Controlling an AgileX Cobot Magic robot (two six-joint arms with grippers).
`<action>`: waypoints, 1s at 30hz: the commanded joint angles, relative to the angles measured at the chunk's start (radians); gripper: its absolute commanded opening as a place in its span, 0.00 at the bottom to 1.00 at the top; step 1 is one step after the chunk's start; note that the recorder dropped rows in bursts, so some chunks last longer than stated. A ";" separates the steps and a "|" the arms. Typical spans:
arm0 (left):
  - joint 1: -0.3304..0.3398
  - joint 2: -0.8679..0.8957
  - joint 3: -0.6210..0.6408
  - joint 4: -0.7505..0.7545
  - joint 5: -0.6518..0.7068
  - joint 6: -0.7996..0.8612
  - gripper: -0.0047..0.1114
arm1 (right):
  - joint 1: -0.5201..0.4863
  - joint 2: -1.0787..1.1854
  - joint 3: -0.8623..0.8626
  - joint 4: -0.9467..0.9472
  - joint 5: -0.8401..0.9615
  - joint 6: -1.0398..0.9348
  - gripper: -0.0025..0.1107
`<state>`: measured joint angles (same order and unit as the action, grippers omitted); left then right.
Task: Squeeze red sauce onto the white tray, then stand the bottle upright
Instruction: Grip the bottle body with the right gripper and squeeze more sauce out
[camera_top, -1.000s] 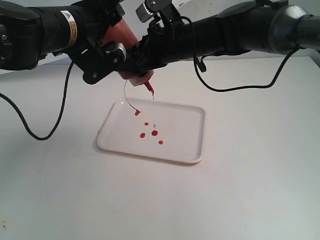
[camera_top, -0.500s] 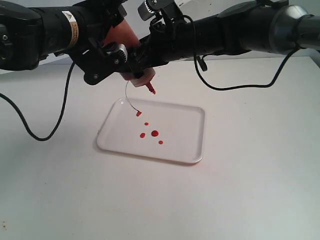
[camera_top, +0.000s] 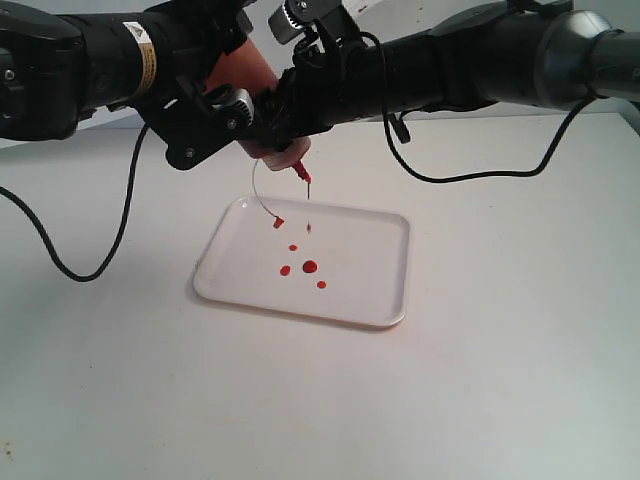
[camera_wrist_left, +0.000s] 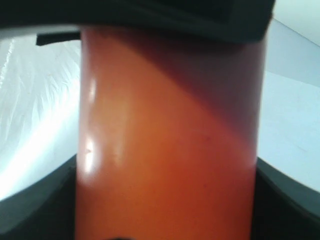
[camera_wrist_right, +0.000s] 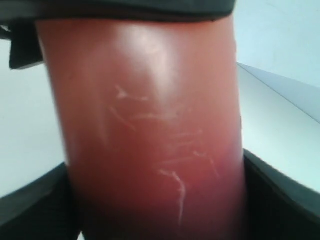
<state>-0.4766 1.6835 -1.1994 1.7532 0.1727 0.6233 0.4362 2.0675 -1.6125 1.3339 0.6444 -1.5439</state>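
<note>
left gripper (camera_wrist_left: 165, 200): clamped on bottle (camera_top: 243, 70) | right gripper (camera_wrist_right: 157, 200): clamped on same bottle | bottle: tilted between both finger pairs, nozzle (camera_top: 301, 174) downward | white tray (camera_top: 370, 300): below fingers, apart | red sauce (camera_top: 309, 266): drops on tray

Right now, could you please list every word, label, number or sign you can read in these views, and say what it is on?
Sticker on the left arm: printed, but too small to read.
On the bottle: no print shows.
On the white tray: none.
</note>
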 joint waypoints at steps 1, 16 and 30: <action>-0.004 -0.020 -0.010 -0.009 0.007 -0.013 0.04 | -0.004 -0.014 -0.007 0.019 -0.029 0.016 0.04; -0.004 -0.020 -0.010 -0.009 0.016 -0.016 0.04 | -0.006 -0.073 -0.007 -0.386 -0.015 0.285 0.95; -0.004 -0.020 -0.010 -0.319 0.118 -0.025 0.04 | -0.062 -0.290 -0.007 -0.720 0.037 0.601 0.95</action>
<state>-0.4766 1.6835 -1.1994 1.5407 0.2584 0.6211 0.4133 1.8217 -1.6125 0.6257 0.6760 -0.9924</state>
